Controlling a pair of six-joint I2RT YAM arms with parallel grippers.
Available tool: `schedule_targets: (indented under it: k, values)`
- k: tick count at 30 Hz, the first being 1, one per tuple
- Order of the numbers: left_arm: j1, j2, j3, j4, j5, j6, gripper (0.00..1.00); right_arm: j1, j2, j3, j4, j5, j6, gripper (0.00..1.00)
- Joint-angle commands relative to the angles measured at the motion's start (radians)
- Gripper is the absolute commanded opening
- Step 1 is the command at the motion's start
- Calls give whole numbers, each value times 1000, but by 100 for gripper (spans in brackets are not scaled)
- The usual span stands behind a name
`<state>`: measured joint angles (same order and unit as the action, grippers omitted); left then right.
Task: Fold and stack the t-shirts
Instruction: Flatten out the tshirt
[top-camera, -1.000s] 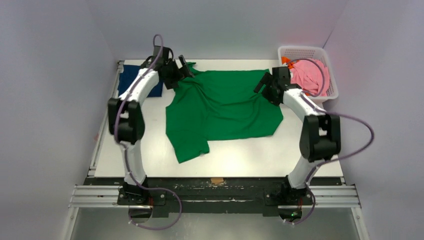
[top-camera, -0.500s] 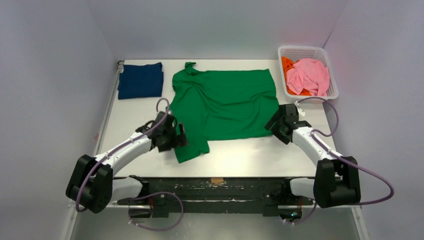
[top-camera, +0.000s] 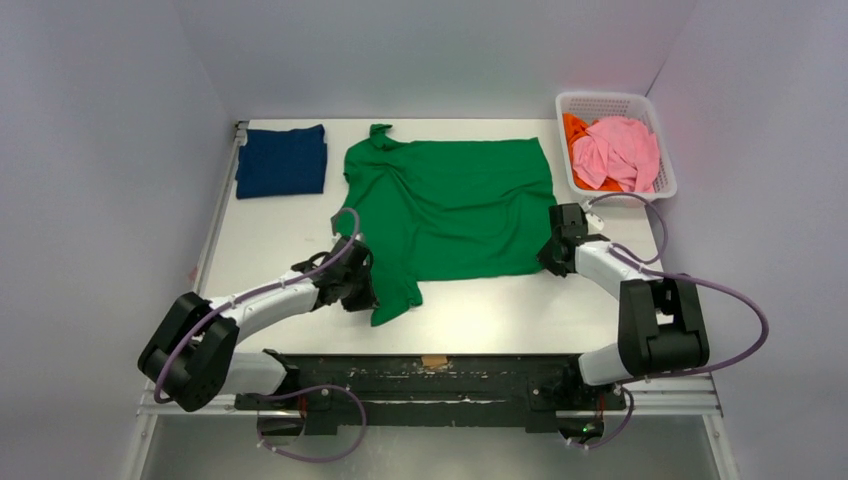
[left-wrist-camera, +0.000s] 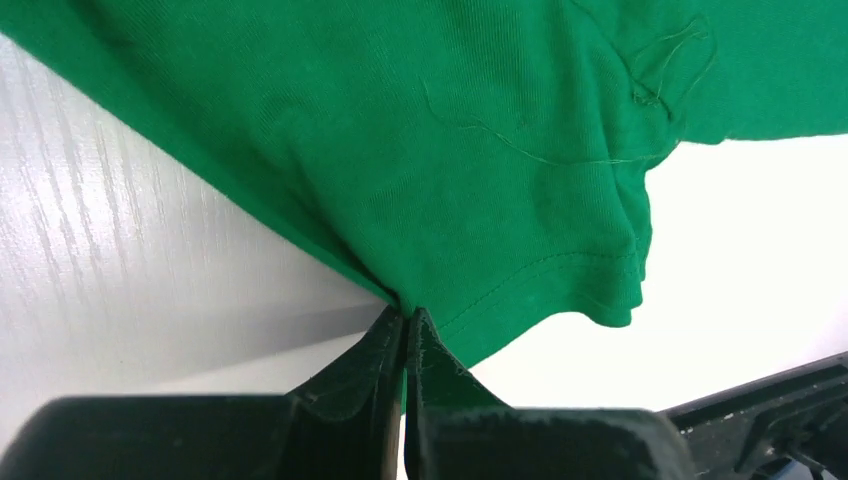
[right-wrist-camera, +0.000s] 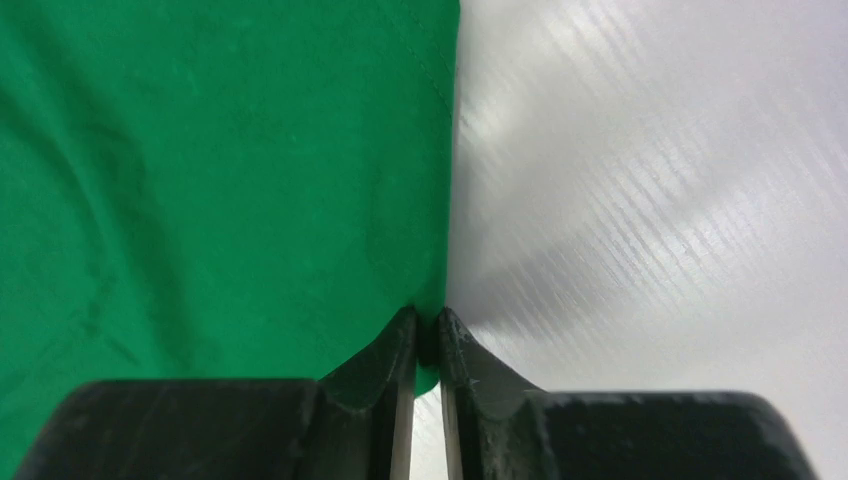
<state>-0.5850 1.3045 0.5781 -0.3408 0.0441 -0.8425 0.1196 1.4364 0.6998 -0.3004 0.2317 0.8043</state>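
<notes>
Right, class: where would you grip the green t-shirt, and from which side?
Its outer edges: the green t-shirt lies flat, so only the border offers a pinch. Come in low from either side, where the left end effector and right end effector sit shut on it.

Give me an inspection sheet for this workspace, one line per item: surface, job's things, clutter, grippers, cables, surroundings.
Surface: white table, glossy.
Job's things: green t-shirt spread out mid-table, wrinkled; navy t-shirt folded at the far left; pink t-shirt and orange t-shirt bunched in the white mesh basket at the far right.
Clutter: small tan scrap on the front rail.
Grippers: left gripper shut on the green t-shirt's near left sleeve; right gripper shut on its right edge.
Cables: purple cables looped along both arms.
Surroundings: plain pale walls.
</notes>
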Motion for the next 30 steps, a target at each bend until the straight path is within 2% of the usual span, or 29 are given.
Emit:
schedule_targets:
  k: [1, 2, 5, 8, 11, 14, 19, 22, 24, 27, 30]
  values:
    - [-19, 21, -7, -56, -77, -2, 0, 2, 30, 39, -55, 42, -1, 4]
    - [-18, 7, -7, -68, -93, 1, 0, 3, 21, 53, -88, 67, -14, 0]
    - [-18, -37, -13, -92, -116, 11, 0, 26, -15, 118, -208, 79, -53, 0]
    - [-18, -70, -14, -116, -120, 21, 0, 126, 5, 264, -429, 200, -63, 0]
    - [-18, -89, -14, -130, -126, 23, 0, 237, 126, 453, -665, 283, -50, 0]
    - [-18, -96, -15, -130, -129, 21, 0, 313, 303, 647, -786, 349, -42, 0]
    - [-19, -88, -7, -130, -133, 10, 0, 338, 636, 1081, -864, 410, -123, 14]
    - [-18, -66, 7, -133, -137, 4, 0, 340, 727, 1243, -910, 465, -112, 33]
    - [-19, -51, 11, -128, -133, 2, 0, 340, 662, 1175, -852, 494, -109, 46]
    - [-18, -32, 9, -112, -120, 5, 0, 317, 413, 882, -584, 423, -166, 63]
    - [-18, -16, 12, -108, -112, 9, 0, 199, 230, 598, -308, 123, -199, 61]
